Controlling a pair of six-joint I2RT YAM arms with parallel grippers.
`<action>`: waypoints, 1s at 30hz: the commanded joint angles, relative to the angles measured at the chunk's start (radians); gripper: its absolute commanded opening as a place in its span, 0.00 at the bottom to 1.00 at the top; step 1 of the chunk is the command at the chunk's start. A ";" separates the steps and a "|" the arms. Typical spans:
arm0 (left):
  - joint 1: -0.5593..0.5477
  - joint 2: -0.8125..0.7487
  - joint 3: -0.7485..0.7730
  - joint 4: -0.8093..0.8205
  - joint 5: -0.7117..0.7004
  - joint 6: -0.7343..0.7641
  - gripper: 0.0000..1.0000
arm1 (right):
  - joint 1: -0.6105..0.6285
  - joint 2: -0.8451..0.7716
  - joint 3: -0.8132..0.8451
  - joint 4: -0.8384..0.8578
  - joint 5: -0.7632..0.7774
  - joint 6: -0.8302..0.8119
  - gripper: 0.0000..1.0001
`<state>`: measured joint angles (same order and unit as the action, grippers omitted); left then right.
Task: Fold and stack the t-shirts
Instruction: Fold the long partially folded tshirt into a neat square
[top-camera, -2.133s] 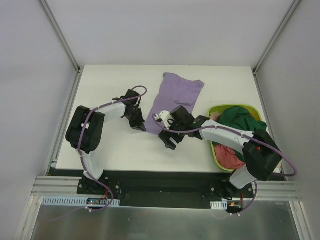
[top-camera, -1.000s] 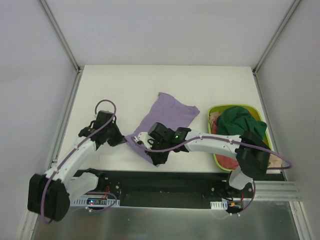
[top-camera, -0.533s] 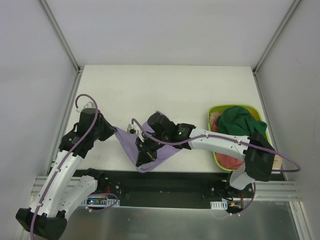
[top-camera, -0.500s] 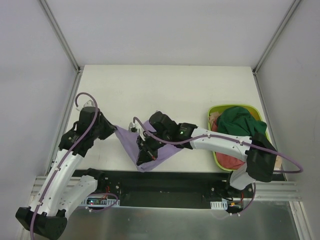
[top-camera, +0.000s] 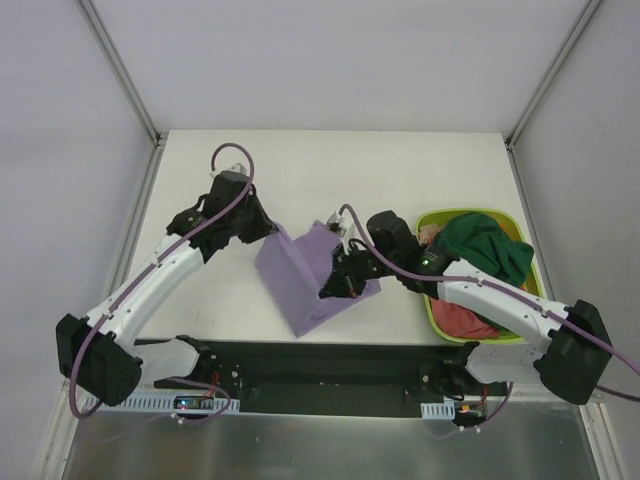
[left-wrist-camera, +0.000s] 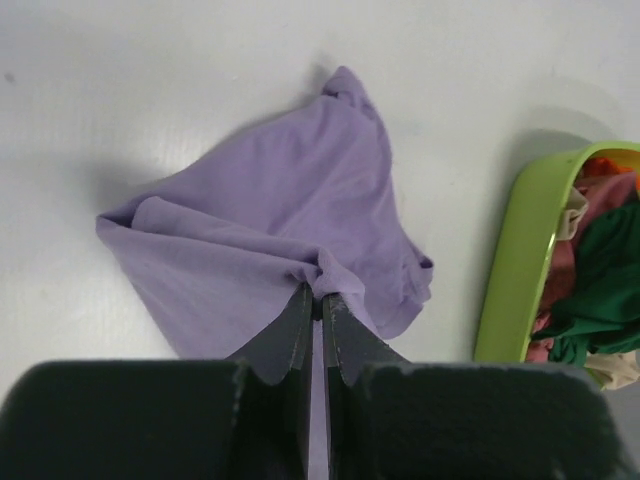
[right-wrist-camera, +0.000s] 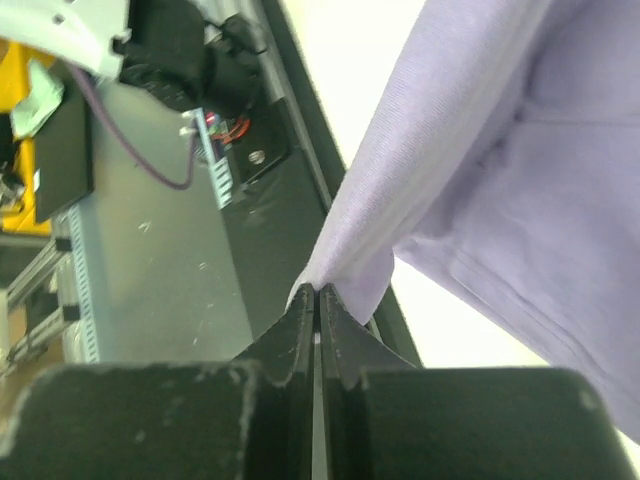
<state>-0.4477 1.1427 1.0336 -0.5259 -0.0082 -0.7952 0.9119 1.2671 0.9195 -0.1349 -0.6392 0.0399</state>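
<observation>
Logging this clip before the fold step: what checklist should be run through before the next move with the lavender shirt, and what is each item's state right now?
1. Left gripper shut on lavender t-shirt: ok.
2. Right gripper shut on the same shirt: ok.
3. Shirt spread flat between the two grips: ok, it is drawn out smooth.
4. Shirt apart from lime-green basket: ok.
5. Which edges of the shirt are pinched: cannot tell.

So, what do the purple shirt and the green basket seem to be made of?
The purple shirt looks like soft matte knit cloth, perhaps cotton: it drapes in loose creases. The green basket looks like smooth, hard plastic: its rim keeps a firm, even curve.
</observation>
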 joint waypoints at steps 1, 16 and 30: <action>-0.037 0.129 0.138 0.119 -0.065 0.027 0.00 | -0.094 -0.089 -0.048 -0.060 0.044 0.017 0.01; -0.094 0.586 0.439 0.142 0.046 0.068 0.00 | -0.355 -0.118 -0.166 -0.135 0.102 0.002 0.00; -0.111 0.867 0.588 0.142 0.240 0.114 0.00 | -0.407 -0.014 -0.243 -0.115 0.280 0.077 0.09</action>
<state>-0.5579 1.9751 1.5669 -0.4183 0.1837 -0.7193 0.5137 1.2133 0.6968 -0.2211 -0.4446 0.0731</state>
